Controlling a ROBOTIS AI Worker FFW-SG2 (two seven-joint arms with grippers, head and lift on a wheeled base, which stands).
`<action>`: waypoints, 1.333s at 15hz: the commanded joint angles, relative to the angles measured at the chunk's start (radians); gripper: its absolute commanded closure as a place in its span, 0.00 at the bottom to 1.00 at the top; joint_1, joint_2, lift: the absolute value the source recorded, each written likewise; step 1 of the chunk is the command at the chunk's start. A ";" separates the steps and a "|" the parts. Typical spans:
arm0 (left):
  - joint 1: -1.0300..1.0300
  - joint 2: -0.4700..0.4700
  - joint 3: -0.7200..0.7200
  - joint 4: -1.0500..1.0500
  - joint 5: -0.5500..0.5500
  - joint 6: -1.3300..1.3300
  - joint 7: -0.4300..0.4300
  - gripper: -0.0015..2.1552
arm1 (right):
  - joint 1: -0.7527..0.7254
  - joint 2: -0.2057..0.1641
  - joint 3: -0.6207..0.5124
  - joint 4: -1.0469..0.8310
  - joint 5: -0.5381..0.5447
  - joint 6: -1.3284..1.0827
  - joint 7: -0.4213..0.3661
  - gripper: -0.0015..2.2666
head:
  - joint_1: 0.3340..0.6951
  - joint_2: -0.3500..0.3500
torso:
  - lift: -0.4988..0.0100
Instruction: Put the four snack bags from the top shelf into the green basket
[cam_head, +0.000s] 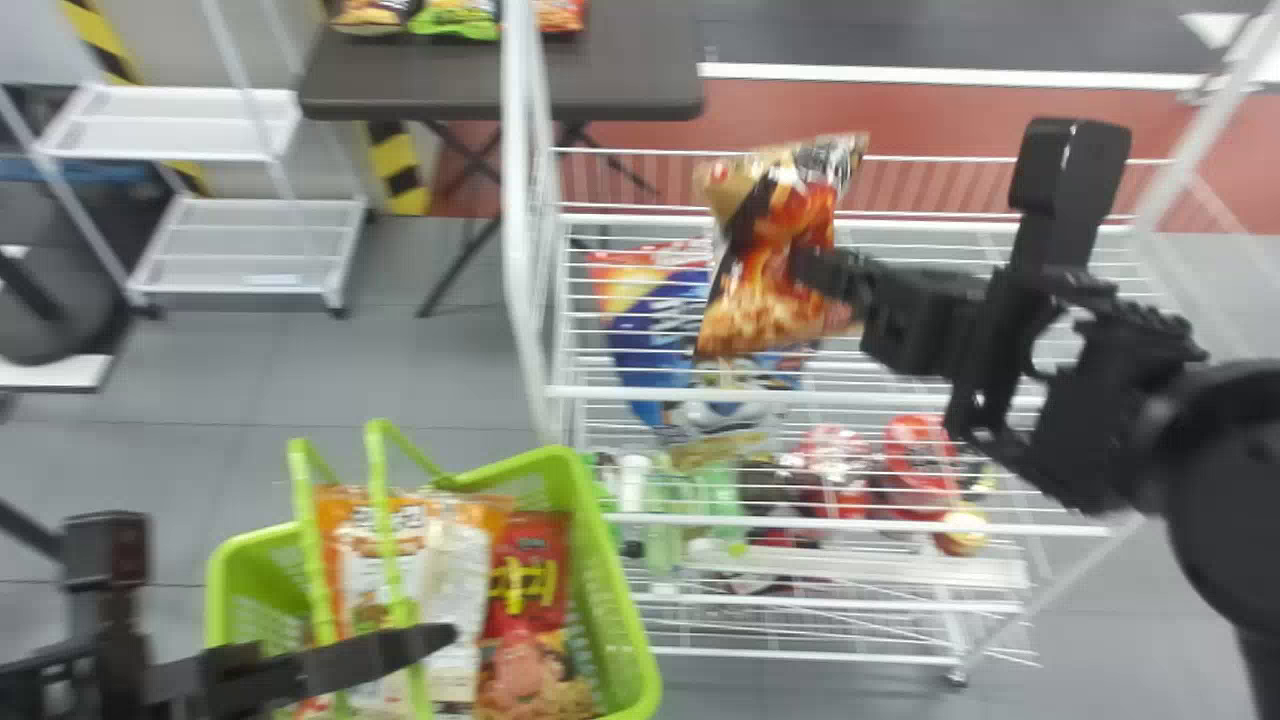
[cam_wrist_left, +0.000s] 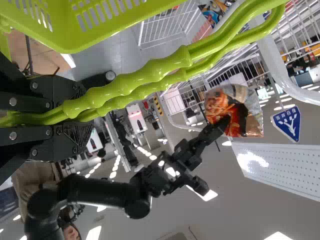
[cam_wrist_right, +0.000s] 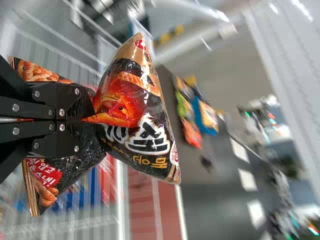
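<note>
At the far left of the head view stands a small white shelf unit, and to the right of it a dark worktop carries several bright packets. Low on the left, the left jaws are clenched on the handles of the green basket. Inside the basket, an orange-and-white snack bag stands on the left; to its right are a red snack bag with yellow lettering and, nearer the robot, another snack bag with a pinkish front. Just beside the basket rises the white wire rack, with a big blue bag showing through the wires of its top shelf, and green bottles and red packages lower down. A black-and-orange snack bag is up in the air, clear of the top shelf, grasped by the right jaws. They pinch it across the middle, so it bulges out on both sides. The right arm comes in from the right.
</note>
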 joint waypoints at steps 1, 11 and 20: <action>-0.008 0.000 0.000 0.004 0.000 0.003 -0.010 1.00 | 0.042 0.000 0.110 -0.030 -0.058 0.116 -0.004 1.00 | 1.00 0.68 | 0.98; -0.022 -0.011 -0.008 0.002 0.000 0.012 -0.010 1.00 | -0.028 0.044 0.323 0.295 -0.244 0.113 0.016 1.00 | 1.00 1.00 | 0.98; -0.014 -0.015 0.000 0.002 0.004 0.015 -0.010 1.00 | -0.057 0.043 0.335 0.255 -0.091 0.315 0.050 0.01 | 1.00 1.00 | 0.98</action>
